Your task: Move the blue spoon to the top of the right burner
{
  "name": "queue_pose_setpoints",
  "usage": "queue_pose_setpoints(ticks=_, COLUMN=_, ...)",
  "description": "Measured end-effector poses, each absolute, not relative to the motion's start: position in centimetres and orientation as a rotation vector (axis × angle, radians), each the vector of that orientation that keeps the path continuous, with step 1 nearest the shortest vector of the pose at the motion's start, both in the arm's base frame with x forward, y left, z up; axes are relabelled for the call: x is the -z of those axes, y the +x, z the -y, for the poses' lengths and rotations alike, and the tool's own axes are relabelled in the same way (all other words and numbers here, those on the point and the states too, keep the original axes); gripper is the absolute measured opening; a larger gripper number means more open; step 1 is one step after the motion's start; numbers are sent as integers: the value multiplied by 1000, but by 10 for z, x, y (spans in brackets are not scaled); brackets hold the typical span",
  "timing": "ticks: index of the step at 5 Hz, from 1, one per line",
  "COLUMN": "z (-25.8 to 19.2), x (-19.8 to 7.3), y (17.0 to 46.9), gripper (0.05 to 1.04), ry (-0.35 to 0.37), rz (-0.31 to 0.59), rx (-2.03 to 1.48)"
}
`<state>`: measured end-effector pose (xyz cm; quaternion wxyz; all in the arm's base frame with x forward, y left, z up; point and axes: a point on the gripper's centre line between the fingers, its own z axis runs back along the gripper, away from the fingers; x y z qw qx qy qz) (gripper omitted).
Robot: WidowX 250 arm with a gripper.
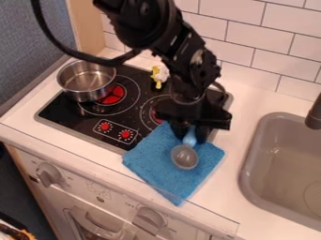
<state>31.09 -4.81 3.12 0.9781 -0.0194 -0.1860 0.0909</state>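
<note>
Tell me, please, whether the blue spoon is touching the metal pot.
Apart: the camera view plainly shows stovetop and blue cloth between the spoon and the metal pot.

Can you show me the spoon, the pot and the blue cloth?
Spoon (185, 157), camera view: its grey bowl.
Pot (82, 96), camera view: its outer side wall.
Blue cloth (150, 155), camera view: its left part.
</note>
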Motion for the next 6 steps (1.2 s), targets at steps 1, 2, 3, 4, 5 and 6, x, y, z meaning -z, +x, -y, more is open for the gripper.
queue_pose_setpoints(ticks=1, z=47, x=-44, y=320, gripper=394, ry=-39, rz=411, rx=-212)
queue_pose_setpoints(ticks=2, z=44, x=-59, y=336, gripper=394, ry=-21, rz=452, rx=-274)
queue_pose_setpoints(ticks=3, z=31, x=-75, y=353, gripper=394, ry=-27, rz=504, rx=-365)
queue_pose_setpoints(ticks=4, z=17, x=-73, y=371, gripper=394, ry=-28, rz=513, rx=-424)
queue_pose_setpoints(ticks=5, z=1, x=-57, y=396, gripper=394, ry=-21, rz=498, rx=-441)
queue_pose_setpoints(ticks=6, z=-9, x=-34, y=422, gripper=394, ry=-2, rz=465, rx=-384)
